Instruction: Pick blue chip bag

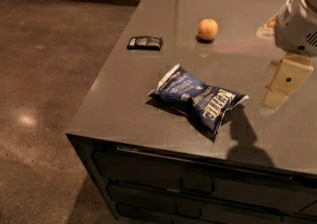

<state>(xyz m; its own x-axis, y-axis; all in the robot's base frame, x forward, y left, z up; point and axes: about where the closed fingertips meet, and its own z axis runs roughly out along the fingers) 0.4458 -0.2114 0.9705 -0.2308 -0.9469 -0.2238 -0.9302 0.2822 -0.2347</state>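
Observation:
The blue chip bag [198,98] lies crumpled on the dark countertop [124,94], near its front edge, with white lettering up and pale crimped ends. My gripper [274,100] hangs from the white arm at the right edge of the camera view. It is above the counter, to the right of the bag and apart from it. It holds nothing that I can see. Its shadow falls on the counter just right of the bag.
A small flat black packet [144,43] lies toward the back left of the counter. A round orange fruit [207,28] sits behind the bag. The counter's left and front edges drop to a brown floor [44,79]. Drawers [198,183] are below the front.

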